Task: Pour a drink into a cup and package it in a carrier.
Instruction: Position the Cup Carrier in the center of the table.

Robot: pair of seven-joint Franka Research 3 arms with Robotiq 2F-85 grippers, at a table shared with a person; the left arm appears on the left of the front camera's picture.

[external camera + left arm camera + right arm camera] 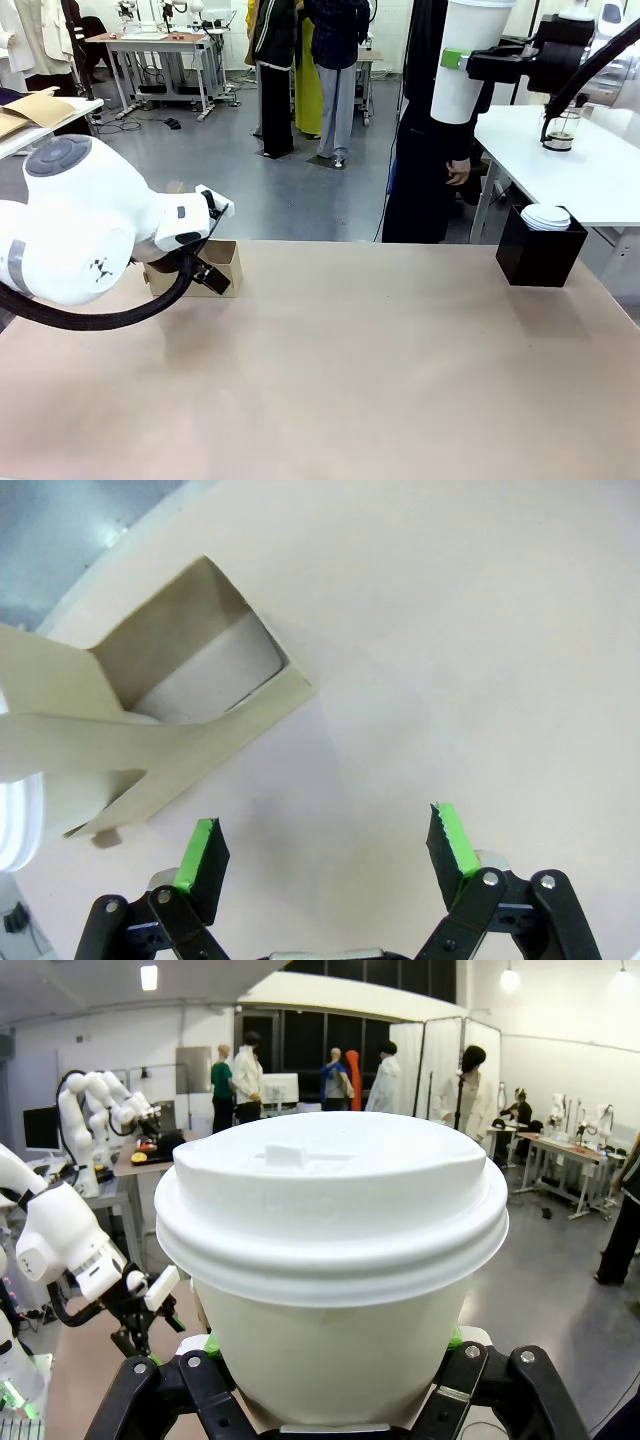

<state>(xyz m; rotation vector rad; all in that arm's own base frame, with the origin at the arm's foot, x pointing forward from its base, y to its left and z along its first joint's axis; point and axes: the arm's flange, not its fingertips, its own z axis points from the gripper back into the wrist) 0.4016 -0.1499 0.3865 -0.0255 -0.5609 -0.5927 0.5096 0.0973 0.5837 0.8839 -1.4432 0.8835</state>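
High above the table's far right side, my right gripper [458, 62] is shut on a white cup [468, 50] with a white lid. In the right wrist view the cup [330, 1260] stands upright between my fingers [455, 1340]. The brown cardboard carrier [222, 268] stands on the table at the left, with my left gripper [207, 276] right beside it. From the left wrist, the carrier [150, 710] lies up and to the left, one pocket showing. My left gripper [330, 830] is open over bare table. A glass carafe [560, 130] stands on the white side table; its drink is too small to make out.
A black cube-shaped box [538, 255] topped with white lids [546, 216] stands at the table's far right. A person in dark clothes [425, 160] stands at the far side. The white side table [570, 165] is behind the box. Tan tabletop [350, 370] stretches across the middle.
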